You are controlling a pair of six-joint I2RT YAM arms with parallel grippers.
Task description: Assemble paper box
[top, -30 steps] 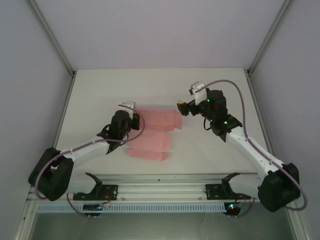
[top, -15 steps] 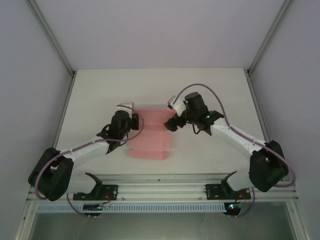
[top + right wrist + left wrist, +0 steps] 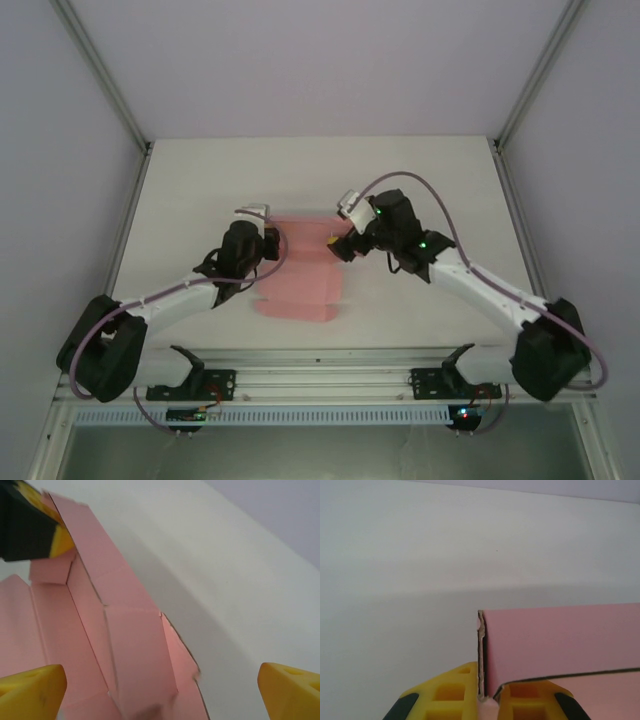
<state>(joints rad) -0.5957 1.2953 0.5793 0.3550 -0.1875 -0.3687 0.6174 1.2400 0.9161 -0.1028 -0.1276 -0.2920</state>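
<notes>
My left claw [image 3: 270,236] pinches a raised wall of the salmon-pink paper box [image 3: 300,275] at the sheet's ten o'clock corner, with the card edge caught between its yellow fingers [image 3: 451,696]. My right claw [image 3: 338,246], jaws spread wide, hangs at the two o'clock corner, where folded panels stand tilted up. The rest of the sheet lies flat mid-worktop [image 3: 200,180], reaching toward six o'clock.
</notes>
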